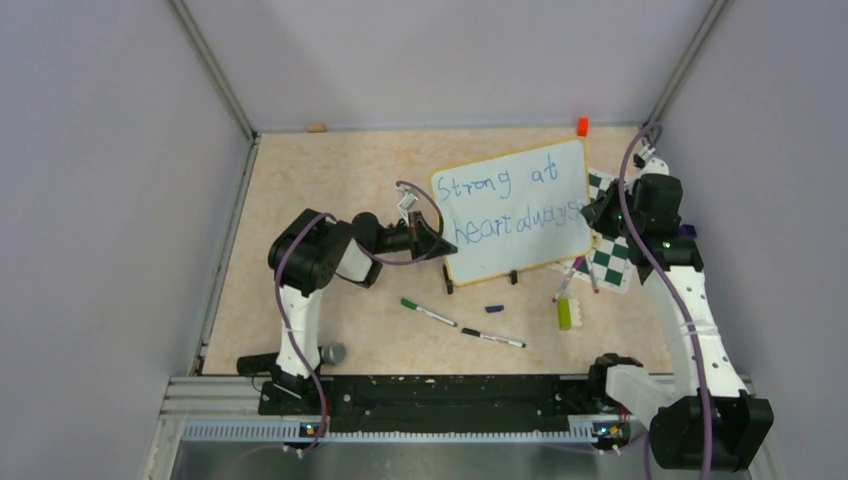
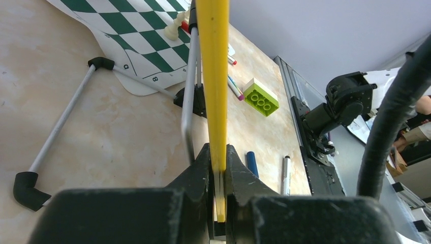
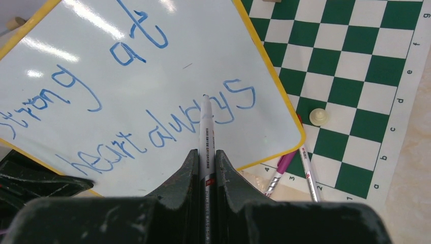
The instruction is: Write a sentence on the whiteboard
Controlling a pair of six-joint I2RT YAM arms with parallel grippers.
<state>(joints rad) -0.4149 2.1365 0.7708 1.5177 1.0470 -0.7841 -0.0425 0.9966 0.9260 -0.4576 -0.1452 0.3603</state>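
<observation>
Left tool (image 2: 217, 152) clamps whiteboard (image 2: 212, 61) rim, plain only in its wrist view.

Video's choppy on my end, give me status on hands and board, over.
Left hand shut on whiteboard edge. Right hand shut on marker, tip at sentence's last word. Blue writing across the board face.

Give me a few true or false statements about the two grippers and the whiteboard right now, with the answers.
1. The left gripper is shut on the yellow rim of the whiteboard. True.
2. The right gripper is empty. False: it grips a marker, tip toward the board.
3. The sentence is written in red. False: it is blue.
4. A chessboard lies beside the whiteboard. True.
</observation>
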